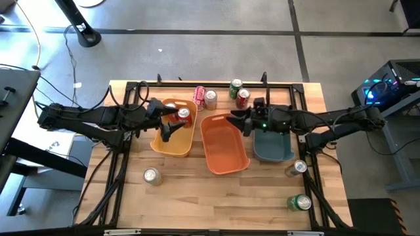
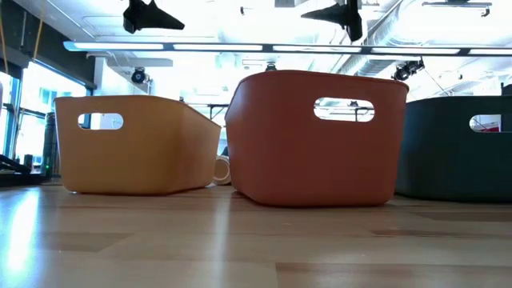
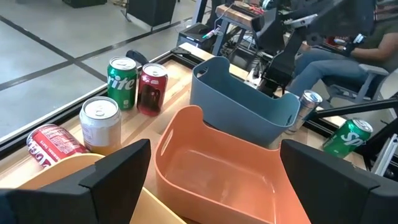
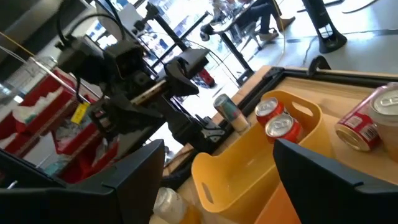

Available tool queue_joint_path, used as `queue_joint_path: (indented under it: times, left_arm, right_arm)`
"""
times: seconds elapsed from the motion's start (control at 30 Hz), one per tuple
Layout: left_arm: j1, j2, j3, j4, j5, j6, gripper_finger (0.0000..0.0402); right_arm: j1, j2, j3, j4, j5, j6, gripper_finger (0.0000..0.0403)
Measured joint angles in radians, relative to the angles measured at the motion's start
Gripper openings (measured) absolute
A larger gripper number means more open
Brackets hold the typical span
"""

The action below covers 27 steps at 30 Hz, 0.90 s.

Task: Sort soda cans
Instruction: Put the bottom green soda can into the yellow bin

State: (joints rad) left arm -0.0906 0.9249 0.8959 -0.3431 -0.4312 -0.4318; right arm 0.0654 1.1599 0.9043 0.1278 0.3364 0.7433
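Two red cans [image 1: 182, 116] stand inside the yellow bin [image 1: 172, 143], seen too in the right wrist view [image 4: 275, 119]. At the table's far edge a red can [image 1: 199, 95] lies on its side beside an upright silver can [image 1: 210, 99], a green can [image 1: 235, 87] and a red can [image 1: 243, 98]. Near the front stand two silver cans [image 1: 151, 176] [image 1: 296, 168], and a green can [image 1: 300, 202] stands upright. My left gripper [image 1: 167, 129] hangs open over the yellow bin [image 3: 214, 163]. My right gripper [image 1: 239, 122] hangs open over the orange bin's [image 1: 223, 147] far right corner [image 4: 217, 163].
The teal bin [image 1: 273, 147] sits right of the orange bin, under the right arm. All three bins stand side by side mid-table. A black frame rail [image 1: 197, 84] runs around the table's edges. A seated person [image 3: 336, 59] is beyond the table's right side.
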Motion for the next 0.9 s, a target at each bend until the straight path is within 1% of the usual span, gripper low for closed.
queue_joint_path:
  times: [0.5, 0.9]
  left_arm:
    - [0.0, 0.0, 0.0, 0.0, -0.022, -0.028, 0.0351]
    - [0.0, 0.001, 0.0, -0.003, -0.054, -0.028, 0.0351]
  right_arm:
    - [0.0, 0.0, 0.0, -0.063, -0.003, -0.002, 0.0296]
    - [0.001, 0.0, 0.0, -0.142, -0.004, 0.042, 0.0296]
